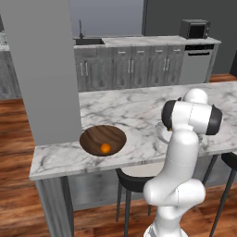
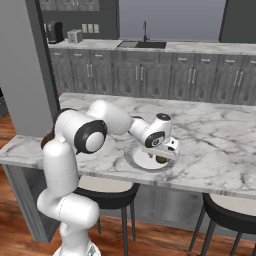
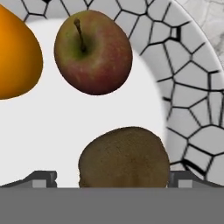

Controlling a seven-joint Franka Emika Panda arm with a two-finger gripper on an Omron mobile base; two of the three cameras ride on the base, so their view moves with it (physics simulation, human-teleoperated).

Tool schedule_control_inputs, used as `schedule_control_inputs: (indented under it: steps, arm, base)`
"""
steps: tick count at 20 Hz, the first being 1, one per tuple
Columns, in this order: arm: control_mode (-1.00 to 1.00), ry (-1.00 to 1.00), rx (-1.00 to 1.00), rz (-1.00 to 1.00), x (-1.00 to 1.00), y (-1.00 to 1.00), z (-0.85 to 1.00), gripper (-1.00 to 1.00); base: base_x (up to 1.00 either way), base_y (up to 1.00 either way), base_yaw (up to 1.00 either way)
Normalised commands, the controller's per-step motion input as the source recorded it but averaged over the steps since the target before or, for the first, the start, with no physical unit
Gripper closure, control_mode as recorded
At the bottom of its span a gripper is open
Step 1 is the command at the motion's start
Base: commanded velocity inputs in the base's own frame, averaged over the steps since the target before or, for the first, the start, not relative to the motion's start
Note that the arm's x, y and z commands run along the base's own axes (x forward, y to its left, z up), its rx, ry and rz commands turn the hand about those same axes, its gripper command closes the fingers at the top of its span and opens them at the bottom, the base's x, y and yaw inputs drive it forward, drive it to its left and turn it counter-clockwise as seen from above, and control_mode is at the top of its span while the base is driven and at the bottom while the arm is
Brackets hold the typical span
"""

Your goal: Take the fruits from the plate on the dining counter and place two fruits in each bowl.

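Note:
In the hand view, my gripper (image 3: 111,180) is open and low over the white plate (image 3: 188,87). Its two fingertips (image 3: 43,179) stand on either side of an olive-brown fruit (image 3: 124,155). A reddish-brown fruit (image 3: 94,52) lies beyond it, and a bright orange fruit (image 3: 17,57) is cut by the left edge. From the right base view, the gripper (image 2: 162,154) hovers just over the plate (image 2: 135,159) near the dining counter's (image 2: 210,135) front edge. The dark brown bowl (image 1: 102,140) sits to the left and holds one orange fruit (image 1: 105,148).
A grey pillar (image 1: 44,69) rises at the counter's left end beside the dark bowl. Black stools (image 2: 107,195) stand under the counter's front edge. Grey kitchen cabinets (image 1: 139,65) with a sink line the back wall. Bare marble stretches to the right of the plate.

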Motion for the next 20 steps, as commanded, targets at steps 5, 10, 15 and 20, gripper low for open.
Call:
schedule_control_inputs:
  steps: [5,10,15,20]
  arm:
    - [-1.00,0.00,0.00,0.00,0.00,0.00,-0.09,-1.00]
    - [-1.00,0.00,0.00,0.00,0.00,0.00,0.00,-1.00]
    - [-1.00,0.00,0.00,0.00,0.00,0.00,0.00,1.00]
    - [-1.00,-0.02,0.00,0.00,-0.01,0.00,0.00,1.00]
  base:
    - [0.00,0.00,0.00]
    - [0.00,0.00,0.00]
    - [0.00,0.00,0.00]
    - [0.00,0.00,0.00]
